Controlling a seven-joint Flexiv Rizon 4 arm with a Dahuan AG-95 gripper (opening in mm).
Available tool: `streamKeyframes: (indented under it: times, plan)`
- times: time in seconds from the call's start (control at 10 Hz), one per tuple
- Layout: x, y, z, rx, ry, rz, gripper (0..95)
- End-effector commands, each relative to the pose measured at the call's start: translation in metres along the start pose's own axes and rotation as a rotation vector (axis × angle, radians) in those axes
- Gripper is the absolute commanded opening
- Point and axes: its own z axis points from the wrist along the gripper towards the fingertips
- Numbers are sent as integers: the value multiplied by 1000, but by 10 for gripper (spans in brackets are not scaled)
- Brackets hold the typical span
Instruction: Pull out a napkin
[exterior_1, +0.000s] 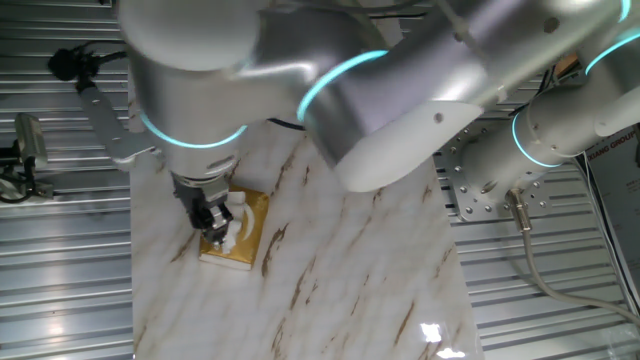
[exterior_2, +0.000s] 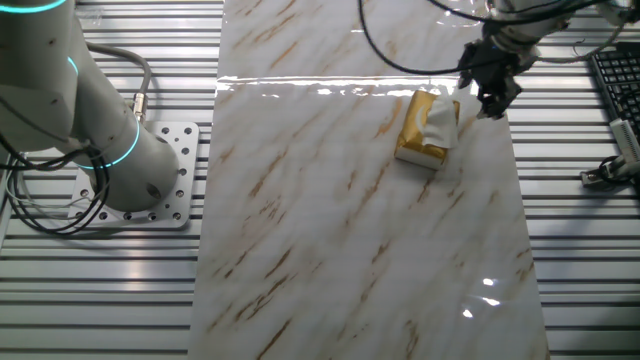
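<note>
a golden tissue pack (exterior_1: 240, 232) (exterior_2: 420, 130) lies flat on the marbled worktop (exterior_1: 330, 280) (exterior_2: 340, 230), close to one long edge. a crumpled white napkin (exterior_1: 232, 225) (exterior_2: 440, 124) sticks up out of the pack's top, bunched toward the side where the arm is. the black pincer (exterior_1: 212, 217) (exterior_2: 494, 95) hangs right at the pack. in one fixed view its fingers overlap the napkin; in the other it sits just beside the paper. i cannot tell whether the fingers are spread or pinching the napkin.
</note>
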Motion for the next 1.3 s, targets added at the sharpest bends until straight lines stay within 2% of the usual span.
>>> streamKeyframes:
  times: [0.1, 0.2, 0.4, 0.7, 0.8, 1.2, 1.3]
  plan:
    - [0, 1, 3, 17, 20, -20, 570]
    - [1, 3, 3, 23, 23, -32, 570]
    - [0, 12, 5, 29, 3, -27, 570]
    - [0, 15, 8, 32, -5, -27, 570]
    - [1, 16, 11, 38, -14, -26, 380]
    - [2, 17, 11, 33, -21, -19, 380]
    - [1, 17, 11, 18, -21, 4, 380]
